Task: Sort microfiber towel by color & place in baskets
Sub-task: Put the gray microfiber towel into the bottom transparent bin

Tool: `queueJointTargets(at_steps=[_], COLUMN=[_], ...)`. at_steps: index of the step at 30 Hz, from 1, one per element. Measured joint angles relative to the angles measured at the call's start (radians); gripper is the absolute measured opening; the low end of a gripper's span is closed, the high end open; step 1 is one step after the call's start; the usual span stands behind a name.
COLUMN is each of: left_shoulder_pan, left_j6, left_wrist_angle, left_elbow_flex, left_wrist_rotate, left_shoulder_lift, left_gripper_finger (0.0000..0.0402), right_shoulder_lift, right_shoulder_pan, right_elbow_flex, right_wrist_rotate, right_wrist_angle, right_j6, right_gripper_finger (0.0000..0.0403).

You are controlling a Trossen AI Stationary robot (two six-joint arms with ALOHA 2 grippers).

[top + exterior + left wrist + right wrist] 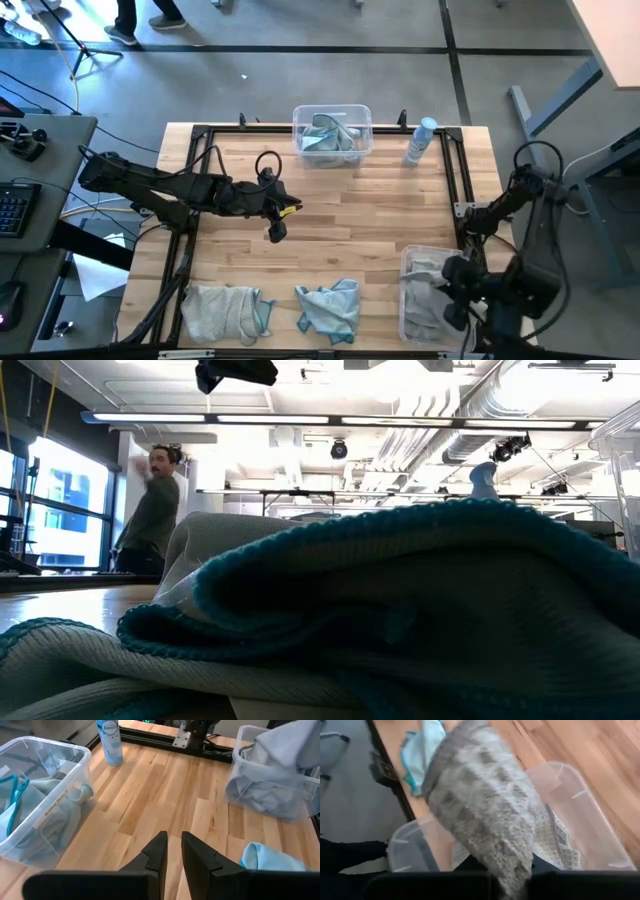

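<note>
Teal towel (420, 610) heaped nearest. Right gripper (455, 300) clamped on grey towel (485, 800) over right basket (412, 262). Left gripper (173, 851) mid-table, narrowly parted, empty.

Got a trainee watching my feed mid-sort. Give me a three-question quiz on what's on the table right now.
1. True or false: the right gripper hangs over the basket at the table's right edge, shut on a grey towel.
2. Which towels fill the far basket? A) grey B) teal C) none
3. Fill in: the spray bottle stands ____ the far basket, not in it.

Key:
1. True; the cloth hangs from its closed fingers above the tub.
2. B.
3. Beside. The left gripper is over bare wood mid-table, holding nothing; two towels lie unsorted at the near edge.
</note>
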State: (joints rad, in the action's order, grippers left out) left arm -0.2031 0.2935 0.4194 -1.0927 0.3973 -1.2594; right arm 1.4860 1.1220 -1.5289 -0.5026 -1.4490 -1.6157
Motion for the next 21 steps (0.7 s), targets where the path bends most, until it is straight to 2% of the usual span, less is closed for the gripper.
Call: queueJointTargets(at_steps=[3, 7, 11, 21], left_shoulder_pan=[0.0, 0.0, 0.0, 0.0], left_j6=[-0.001, -0.009, -0.009, -0.009], left_wrist_angle=[0.0, 0.0, 0.0, 0.0], left_elbow_flex=[0.0, 0.0, 0.0, -0.001], left_wrist_rotate=[0.0, -0.001, -0.001, -0.003], left_shoulder_lift=[0.0, 0.0, -0.001, -0.001], left_gripper_finger=[0.0042, 0.0042, 0.0042, 0.0042], right_shoulder_lift=[0.0, 0.0, 0.0, -0.001], right_shoulder_pan=[-0.003, -0.007, -0.028, -0.131], right_elbow_flex=[0.082, 0.179, 0.269, 0.52], right_wrist_rotate=[0.012, 0.105, 0.143, 0.363], right_wrist_angle=[0.102, 0.223, 0.321, 0.581], right_j6=[0.0, -0.009, -0.022, 0.16], right_gripper_finger=[0.0, 0.0, 0.0, 0.0])
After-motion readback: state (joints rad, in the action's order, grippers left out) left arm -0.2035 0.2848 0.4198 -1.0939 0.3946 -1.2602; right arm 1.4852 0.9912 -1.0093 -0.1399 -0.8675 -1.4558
